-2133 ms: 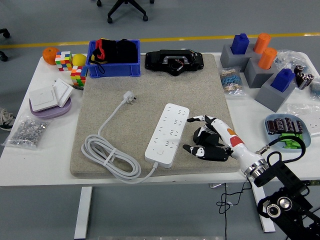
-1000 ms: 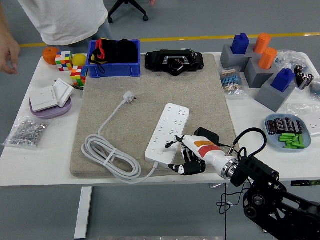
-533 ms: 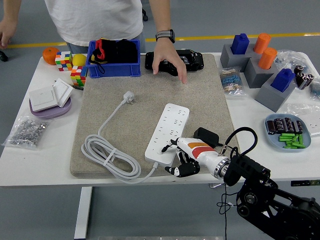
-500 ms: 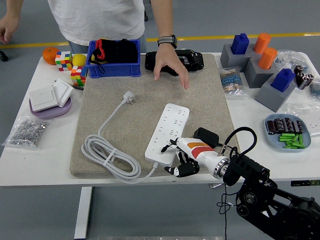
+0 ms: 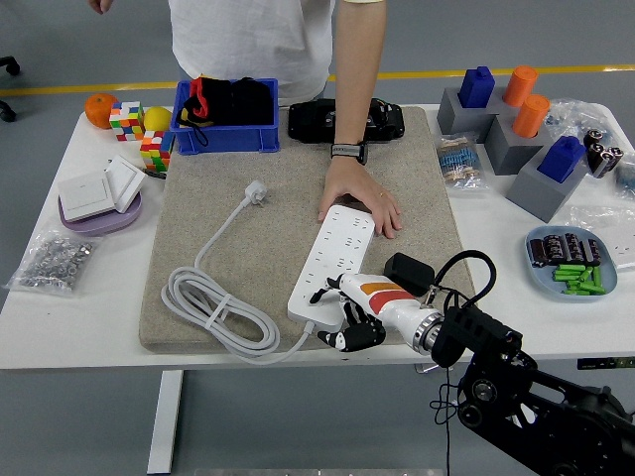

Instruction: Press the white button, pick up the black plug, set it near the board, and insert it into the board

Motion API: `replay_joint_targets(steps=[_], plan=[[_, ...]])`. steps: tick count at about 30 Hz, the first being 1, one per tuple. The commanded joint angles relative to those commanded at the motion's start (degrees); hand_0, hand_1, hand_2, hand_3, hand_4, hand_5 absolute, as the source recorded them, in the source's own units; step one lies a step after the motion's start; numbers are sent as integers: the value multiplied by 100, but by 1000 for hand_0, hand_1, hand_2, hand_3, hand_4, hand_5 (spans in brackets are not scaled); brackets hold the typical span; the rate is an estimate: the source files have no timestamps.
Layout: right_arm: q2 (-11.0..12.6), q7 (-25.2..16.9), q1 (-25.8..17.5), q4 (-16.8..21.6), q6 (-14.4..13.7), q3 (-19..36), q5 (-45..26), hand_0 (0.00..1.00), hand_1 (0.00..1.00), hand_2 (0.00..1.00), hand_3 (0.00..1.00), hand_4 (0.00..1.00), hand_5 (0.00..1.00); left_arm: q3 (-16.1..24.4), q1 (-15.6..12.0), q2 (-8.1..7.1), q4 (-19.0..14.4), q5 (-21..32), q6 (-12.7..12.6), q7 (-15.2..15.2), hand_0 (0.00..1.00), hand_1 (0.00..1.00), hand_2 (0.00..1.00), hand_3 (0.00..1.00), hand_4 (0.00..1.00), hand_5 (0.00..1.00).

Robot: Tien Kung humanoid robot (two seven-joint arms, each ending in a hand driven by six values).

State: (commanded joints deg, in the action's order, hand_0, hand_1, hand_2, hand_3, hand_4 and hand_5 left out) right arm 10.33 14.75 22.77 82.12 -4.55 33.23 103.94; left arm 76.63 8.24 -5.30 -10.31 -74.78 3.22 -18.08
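Note:
A white power strip (image 5: 335, 253) lies slantwise on the grey mat (image 5: 238, 169), with its white button (image 5: 316, 295) at the near end. My right hand (image 5: 337, 315) is at that near end, black index finger (image 5: 323, 293) stretched out onto the strip by the button and the other fingers curled underneath, holding nothing. The black plug (image 5: 407, 270) lies on the mat just beyond my wrist, its cord looping back over my forearm. A person's hand (image 5: 359, 203) rests flat on the strip's far end. My left arm is out of sight.
The strip's white cable (image 5: 213, 309) coils at the mat's near left, its white plug (image 5: 256, 191) farther back. A blue bin (image 5: 226, 117) and black device (image 5: 369, 119) stand at the back. Grey blocks (image 5: 516, 129) and a battery dish (image 5: 573, 263) are right.
The person has leaned in and laid a hand on the strip's far end. My right hand has crept slightly left along the strip's near end toward the button.

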Motion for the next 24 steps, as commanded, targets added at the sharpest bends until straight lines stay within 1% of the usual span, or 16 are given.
replay_joint_targets(steps=[6,17,21,24], plan=[[-26,-7,-19,-115,5,26,92,84,75,141,678,773,234,-15,-3,0,0,7,3,0,708,666,585,683,666,273],[-40,-31,-64,-205,5,59,135,83,74,139,677,772,234,-13,-10,5,0,0,4,4,708,666,585,683,666,274],[-31,-32,-71,-209,7,74,133,80,73,139,678,773,234,2,-12,9,0,-16,4,1,708,666,584,683,665,273],[-17,-24,-84,-143,12,102,114,79,73,138,677,774,233,6,-14,10,0,-13,3,3,708,666,586,683,665,273]])
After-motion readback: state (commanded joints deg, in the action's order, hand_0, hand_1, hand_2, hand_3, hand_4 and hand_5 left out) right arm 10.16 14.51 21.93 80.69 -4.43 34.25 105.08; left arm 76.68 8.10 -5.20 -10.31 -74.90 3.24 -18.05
